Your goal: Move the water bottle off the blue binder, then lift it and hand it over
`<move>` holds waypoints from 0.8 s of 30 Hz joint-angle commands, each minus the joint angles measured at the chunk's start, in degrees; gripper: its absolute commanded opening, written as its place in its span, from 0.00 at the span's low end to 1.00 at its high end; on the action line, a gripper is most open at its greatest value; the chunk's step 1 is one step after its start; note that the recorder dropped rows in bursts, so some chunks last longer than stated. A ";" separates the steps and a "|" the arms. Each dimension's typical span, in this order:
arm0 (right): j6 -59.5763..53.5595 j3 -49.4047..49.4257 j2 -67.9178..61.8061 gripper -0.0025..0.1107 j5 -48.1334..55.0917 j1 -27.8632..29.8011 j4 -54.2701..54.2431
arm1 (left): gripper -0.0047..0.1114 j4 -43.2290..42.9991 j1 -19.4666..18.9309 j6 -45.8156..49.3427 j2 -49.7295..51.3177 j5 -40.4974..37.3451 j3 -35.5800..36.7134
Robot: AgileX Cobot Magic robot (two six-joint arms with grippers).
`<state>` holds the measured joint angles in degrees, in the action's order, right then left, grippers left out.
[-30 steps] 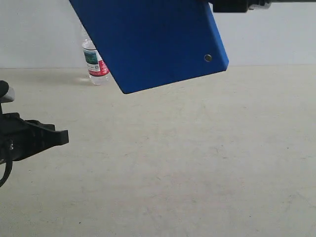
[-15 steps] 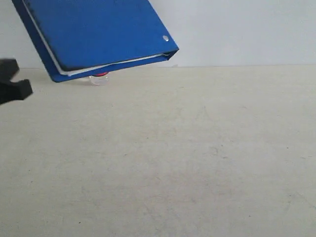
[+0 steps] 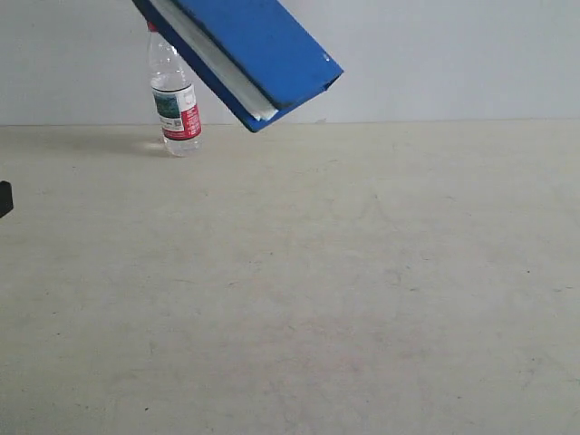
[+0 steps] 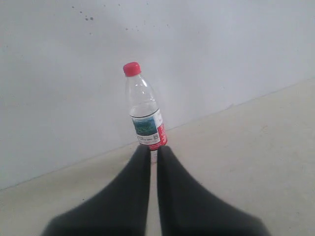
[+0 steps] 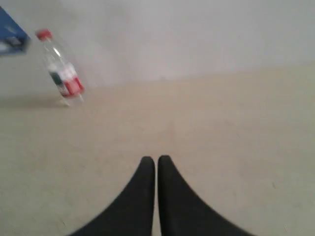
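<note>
The water bottle [image 3: 175, 98] stands upright on the table at the back left, near the wall; it has a red cap and a red, white and green label. The blue binder [image 3: 249, 54] is in the air in front of it, tilted, white pages showing, its upper end cut off by the frame's top. No gripper shows on the binder. My left gripper [image 4: 153, 147] is shut and empty, pointing at the water bottle [image 4: 145, 110] from a distance. My right gripper [image 5: 156, 158] is shut and empty above the table, with the water bottle [image 5: 61, 69] and a binder corner [image 5: 11, 34] far off to one side.
A beige table top [image 3: 344, 290] fills the exterior view, ending at a pale wall [image 3: 453, 54] behind. A small black part of the left arm [image 3: 4, 198] shows at that view's left edge.
The binder has left the right gripper's hold and turned over in the air, moving left then showing its pages. The left gripper has pulled back to the left edge. The right gripper has shut.
</note>
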<state>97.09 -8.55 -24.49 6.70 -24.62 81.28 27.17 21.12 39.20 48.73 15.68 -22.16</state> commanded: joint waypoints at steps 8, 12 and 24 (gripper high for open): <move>23.04 2.85 -11.61 0.02 11.20 0.10 -2.43 | 0.08 0.90 0.06 -0.59 -0.36 -0.71 0.26; 23.04 2.85 -11.61 0.02 11.07 0.10 -2.43 | 0.08 0.90 0.06 -0.59 -0.36 -0.71 0.26; 6.94 1.05 -11.48 0.02 4.21 0.10 -12.00 | 0.08 0.90 0.06 -0.59 -0.36 -0.71 0.26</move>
<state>116.73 -6.45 -35.86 16.30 -24.62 74.96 27.43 21.12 39.10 48.73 15.06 -22.16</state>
